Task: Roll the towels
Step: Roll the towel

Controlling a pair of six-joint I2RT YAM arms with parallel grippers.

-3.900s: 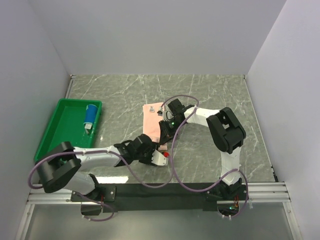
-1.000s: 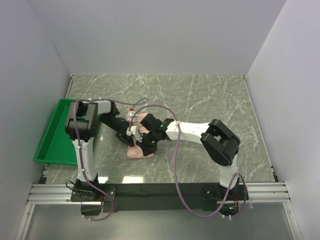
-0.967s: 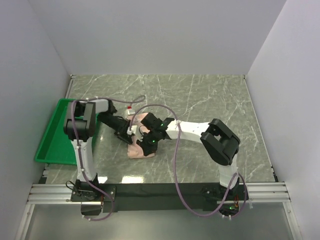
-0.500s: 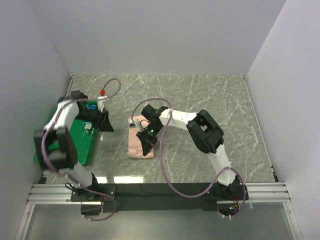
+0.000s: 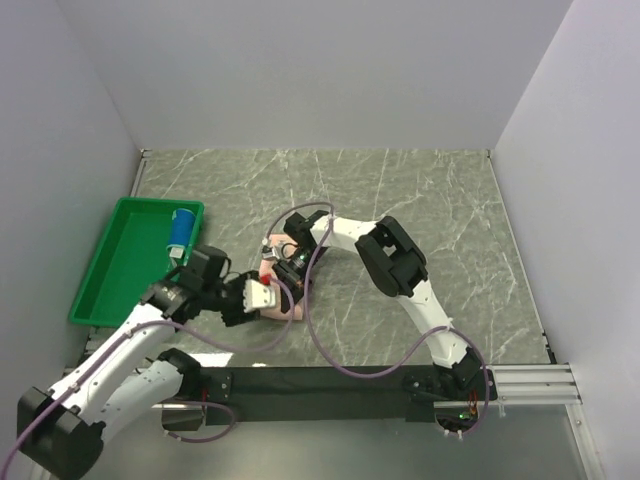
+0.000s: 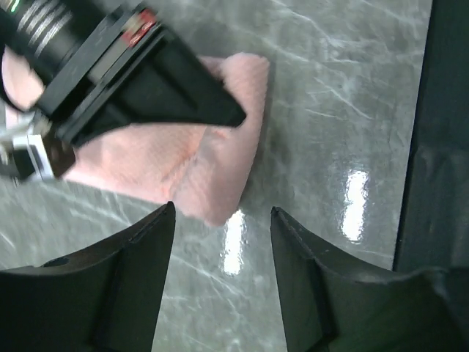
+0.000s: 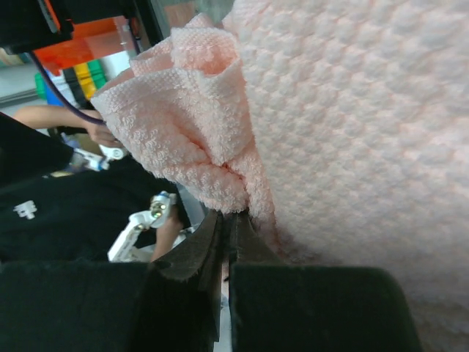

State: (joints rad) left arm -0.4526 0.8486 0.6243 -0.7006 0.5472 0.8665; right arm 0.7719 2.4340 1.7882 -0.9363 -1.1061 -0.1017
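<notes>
The pale pink towel [image 5: 284,306] lies partly rolled on the marble table, its waffle cloth filling the right wrist view [image 7: 337,110]. My right gripper [image 7: 231,218] is shut, with a bunched fold of that towel pinched at its tips, and from above it sits on the towel's near part [image 5: 286,277]. My left gripper [image 6: 223,213] is open, its fingers [image 6: 139,279] straddling bare table just short of the pink towel's [image 6: 183,154] near corner. From above, the left gripper [image 5: 270,298] is at the towel's left side. The teal and blue towel [image 5: 182,227] lies rolled in the tray.
The green tray [image 5: 100,270] sits at the table's left side by the wall. The black front rail [image 6: 447,147] runs close behind the left gripper. White walls close in the table on three sides.
My left arm has swung from the green tray to the pink towel's near left side, and its jaws have closed slightly. The right gripper has closed at the towel.
</notes>
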